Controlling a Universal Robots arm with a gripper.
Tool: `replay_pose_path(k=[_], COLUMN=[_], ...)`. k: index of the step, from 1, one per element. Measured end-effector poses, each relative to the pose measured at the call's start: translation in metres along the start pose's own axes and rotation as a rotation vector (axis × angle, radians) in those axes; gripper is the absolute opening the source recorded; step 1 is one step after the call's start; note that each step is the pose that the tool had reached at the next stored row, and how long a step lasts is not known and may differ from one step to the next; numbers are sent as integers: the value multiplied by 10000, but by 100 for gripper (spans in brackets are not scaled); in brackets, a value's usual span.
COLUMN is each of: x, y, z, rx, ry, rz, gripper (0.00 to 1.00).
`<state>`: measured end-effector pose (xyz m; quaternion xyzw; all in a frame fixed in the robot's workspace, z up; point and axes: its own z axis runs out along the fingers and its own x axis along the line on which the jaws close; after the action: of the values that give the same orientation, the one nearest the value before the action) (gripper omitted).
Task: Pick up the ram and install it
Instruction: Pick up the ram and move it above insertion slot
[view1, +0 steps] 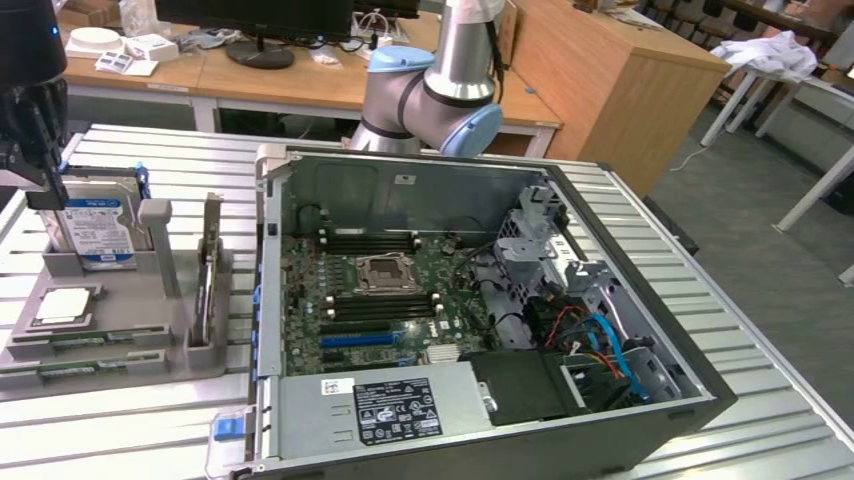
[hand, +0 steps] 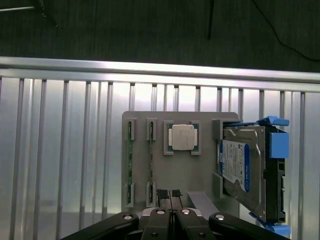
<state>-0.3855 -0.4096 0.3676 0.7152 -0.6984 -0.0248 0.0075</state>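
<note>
The gripper (hand: 168, 196) is hanging empty, fingers all but closed, above the grey tray (hand: 200, 172) at the exterior view's left, probably lining up over the parts. The ram (hand: 131, 165) is sitting in the tray's narrow slots, seemingly on edge so fingers can pinch it. Only thin green strips are showing, its chips hidden.

Seen in the exterior view, an open black metal computer case (view1: 387, 185) sits on the slatted aluminium table (view1: 160, 160). At its nine o'clock lies a grey plastic parts tray (view1: 134, 353) (hand: 180, 172). On the tray, a silver hard drive with a blue-white label (view1: 100, 228) (hand: 239, 170) stands at twelve o'clock. A square silver processor chip (view1: 64, 305) (hand: 181, 137) lies mid-tray. The ram (view1: 80, 340) (hand: 131, 165), a thin green circuit-board stick, sits in a slot towards six o'clock.
</note>
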Motion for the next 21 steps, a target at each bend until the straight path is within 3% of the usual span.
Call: replay_pose_path(k=[2,3,14,15,21], x=[0,0,0,0,0], y=[0,0,0,0,-1], z=[0,0,0,0,13], rx=[0,0,0,0,9], ry=[0,0,0,1,-1], rz=[0,0,0,0,0], gripper=[16,24,24,31,31])
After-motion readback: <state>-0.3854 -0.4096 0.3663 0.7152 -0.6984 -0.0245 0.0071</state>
